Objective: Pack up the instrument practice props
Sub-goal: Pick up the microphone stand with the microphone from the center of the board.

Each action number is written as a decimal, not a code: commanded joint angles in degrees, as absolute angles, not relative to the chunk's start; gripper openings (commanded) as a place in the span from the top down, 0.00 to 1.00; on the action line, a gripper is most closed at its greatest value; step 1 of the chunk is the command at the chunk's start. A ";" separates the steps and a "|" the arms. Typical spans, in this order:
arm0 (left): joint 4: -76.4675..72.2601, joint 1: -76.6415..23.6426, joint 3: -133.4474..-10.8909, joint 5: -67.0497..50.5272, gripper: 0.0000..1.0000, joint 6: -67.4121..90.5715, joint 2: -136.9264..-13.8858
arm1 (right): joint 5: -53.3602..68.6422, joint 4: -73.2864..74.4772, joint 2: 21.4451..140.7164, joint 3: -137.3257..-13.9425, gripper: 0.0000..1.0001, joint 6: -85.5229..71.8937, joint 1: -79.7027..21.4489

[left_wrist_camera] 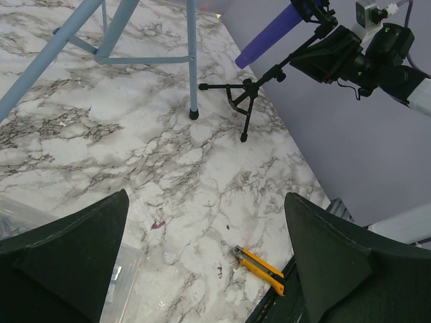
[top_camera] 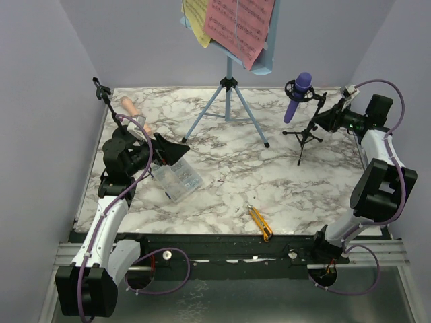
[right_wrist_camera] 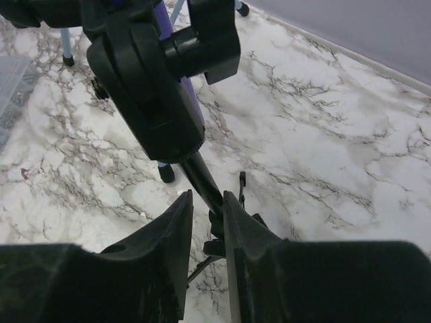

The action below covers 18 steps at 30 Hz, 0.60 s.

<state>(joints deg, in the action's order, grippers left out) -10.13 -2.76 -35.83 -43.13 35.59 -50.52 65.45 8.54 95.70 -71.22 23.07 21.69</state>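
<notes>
The right end effector [right_wrist_camera: 207,198] is closing around the thin stem of the far-right mic mount [right_wrist_camera: 195,169]; top-heavy with the purple microphone [top_camera: 297,96], it might swivel or topple. The left end effector [left_wrist_camera: 205,198] gapes empty

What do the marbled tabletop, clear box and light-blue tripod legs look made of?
The marbled tabletop: likely printed laminate, flat veins, low sheen. The clear box: transparent plastic, contents show through. The light-blue tripod legs: probably painted metal tubes, thin and straight.

Round R pincer [right_wrist_camera: 207,196]
Mount [right_wrist_camera: 199,176] pole btwn its jaws; mic [top_camera: 297,96] just left; rack [top_camera: 227,108] farther left; knife [top_camera: 259,223] nearer bases, left.
</notes>
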 commanded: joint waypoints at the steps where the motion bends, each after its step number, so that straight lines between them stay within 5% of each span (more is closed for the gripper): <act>1: -11.07 -3.03 -35.33 -43.89 0.01 35.42 -49.75 | 68.14 7.50 95.54 -72.86 0.75 24.26 21.36; 8: -11.07 -3.03 -35.25 -43.85 0.01 35.33 -49.74 | 68.66 4.86 93.45 -71.31 0.86 24.83 21.27; 18: -11.10 -2.99 -35.25 -43.80 0.01 35.33 -49.72 | 67.03 3.99 93.68 -71.09 0.81 24.26 21.27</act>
<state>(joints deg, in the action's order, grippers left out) -10.13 -2.76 -35.83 -43.13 35.59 -50.52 66.28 6.87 95.35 -71.13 24.05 21.45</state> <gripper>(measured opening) 0.989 0.178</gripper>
